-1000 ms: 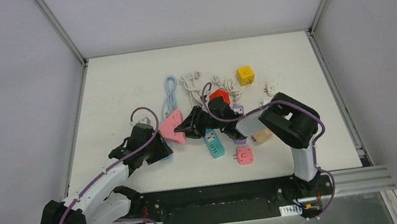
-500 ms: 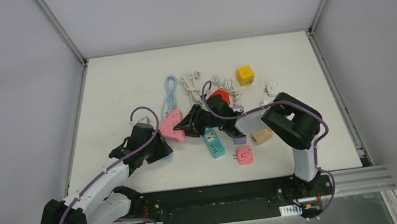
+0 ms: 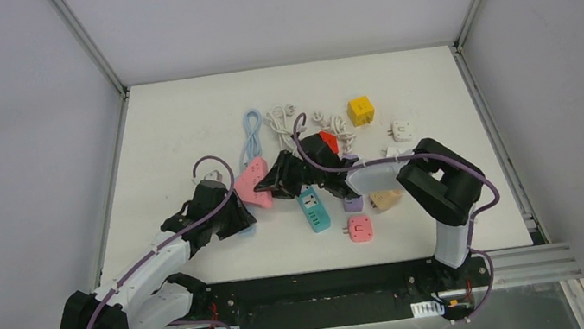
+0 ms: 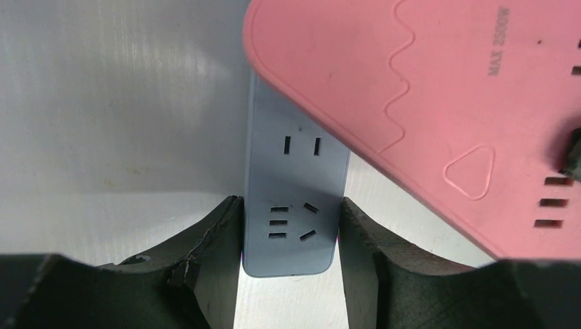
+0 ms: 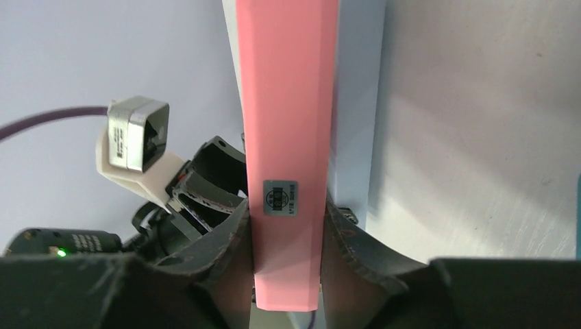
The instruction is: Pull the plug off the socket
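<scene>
Left wrist view: left pincer (image 4: 291, 233) clamps the blue strip (image 4: 294, 164), right pincer (image 5: 286, 247) grips the pink adaptor (image 5: 288, 103); we judge their separation probably incomplete.

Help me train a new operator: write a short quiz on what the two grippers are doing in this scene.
1. True or false: the left gripper is shut on the end of the flat blue-grey plastic power strip.
2. Pick one. The right gripper is: A) wide open and empty; B) shut on the thin edge of the pink triangular plastic socket block; C) out of view.
3. Fill in: in the left wrist view, the pink block lies partly ___ the blue-grey strip.

Key: 1 true; 2 B; 3 over.
</scene>
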Action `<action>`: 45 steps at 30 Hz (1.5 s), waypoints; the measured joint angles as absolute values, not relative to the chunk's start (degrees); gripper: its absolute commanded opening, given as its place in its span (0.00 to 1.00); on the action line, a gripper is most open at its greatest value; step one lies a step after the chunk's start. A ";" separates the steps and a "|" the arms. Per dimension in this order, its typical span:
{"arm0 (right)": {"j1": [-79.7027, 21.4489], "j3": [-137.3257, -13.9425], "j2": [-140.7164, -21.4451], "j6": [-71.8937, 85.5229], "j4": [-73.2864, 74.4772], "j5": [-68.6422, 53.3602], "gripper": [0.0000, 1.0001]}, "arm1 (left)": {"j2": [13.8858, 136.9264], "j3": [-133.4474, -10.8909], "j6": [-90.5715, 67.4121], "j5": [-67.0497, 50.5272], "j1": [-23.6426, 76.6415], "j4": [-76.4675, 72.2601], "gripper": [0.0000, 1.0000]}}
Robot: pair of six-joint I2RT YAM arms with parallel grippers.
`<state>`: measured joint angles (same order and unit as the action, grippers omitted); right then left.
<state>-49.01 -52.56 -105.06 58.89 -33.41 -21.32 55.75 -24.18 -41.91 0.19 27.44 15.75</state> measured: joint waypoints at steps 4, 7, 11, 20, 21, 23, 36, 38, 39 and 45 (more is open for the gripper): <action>-48.07 -54.48 -105.06 64.01 -29.26 -21.96 0.00 | 55.72 -24.18 -42.17 0.21 27.44 15.20 0.19; -47.86 -55.59 -105.06 66.43 -27.00 -22.04 0.00 | 55.66 -24.18 -42.37 0.21 27.44 15.03 0.19; -47.81 -55.99 -105.06 67.72 -26.13 -22.00 0.00 | 55.48 -24.18 -42.39 0.23 27.44 15.05 0.19; -48.05 -55.96 -105.03 63.46 -26.74 -22.02 0.00 | 55.46 -24.18 -42.39 0.25 27.44 15.09 0.19; -48.21 -55.94 -104.95 62.50 -26.81 -21.89 0.00 | 55.48 -24.18 -42.39 0.27 27.44 15.11 0.19; -48.45 -55.90 -104.73 60.69 -26.83 -21.58 0.00 | 55.48 -24.18 -42.39 0.25 27.44 15.18 0.19; -48.56 -56.80 -104.42 67.02 -24.60 -19.59 0.00 | 55.31 -24.18 -42.39 0.30 27.44 15.27 0.19; -48.47 -56.80 -104.40 67.75 -24.82 -19.20 0.00 | 55.24 -24.18 -42.37 0.32 27.44 15.29 0.19; -48.45 -56.80 -104.40 67.72 -24.88 -19.03 0.00 | 55.22 -24.18 -42.37 0.32 27.44 15.31 0.18; -48.42 -56.62 -104.20 64.55 -25.76 -18.96 0.00 | 55.22 -24.18 -42.37 0.30 27.44 15.25 0.18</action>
